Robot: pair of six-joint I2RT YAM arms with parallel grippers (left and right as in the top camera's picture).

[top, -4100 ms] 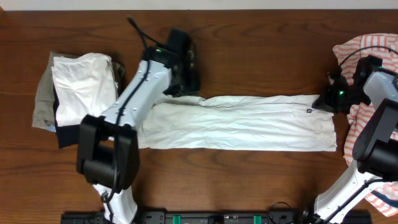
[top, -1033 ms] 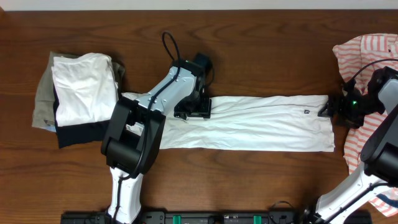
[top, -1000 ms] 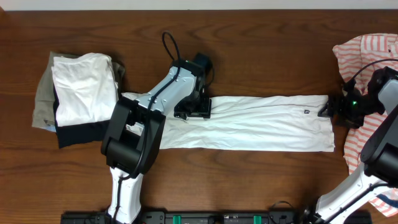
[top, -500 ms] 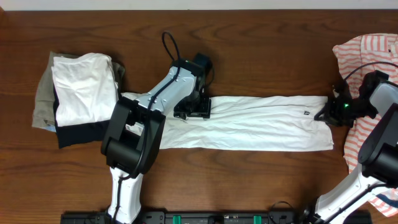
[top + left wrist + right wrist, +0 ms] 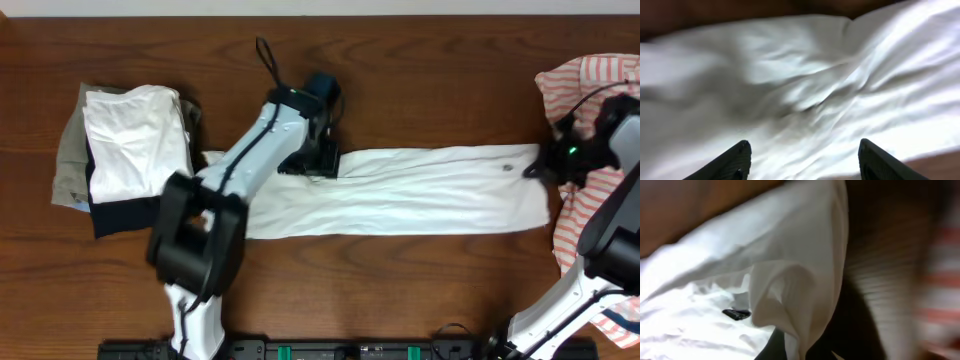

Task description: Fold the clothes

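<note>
Dark bench (image 5: pixel 400 80) bears a white T-shirt (image 5: pixel 420 195); right gripper (image 5: pixel 533 168) pinches its corner shut, left gripper (image 5: pixel 318 158) gapes empty above it. That thin pinch may slip mid-fold, skewing the layers

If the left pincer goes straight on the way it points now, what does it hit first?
The white shirt: the open left pincer points down at it, with cloth filling the gap between its tips. How close it is remains unclear, as the view is blurred.
</note>
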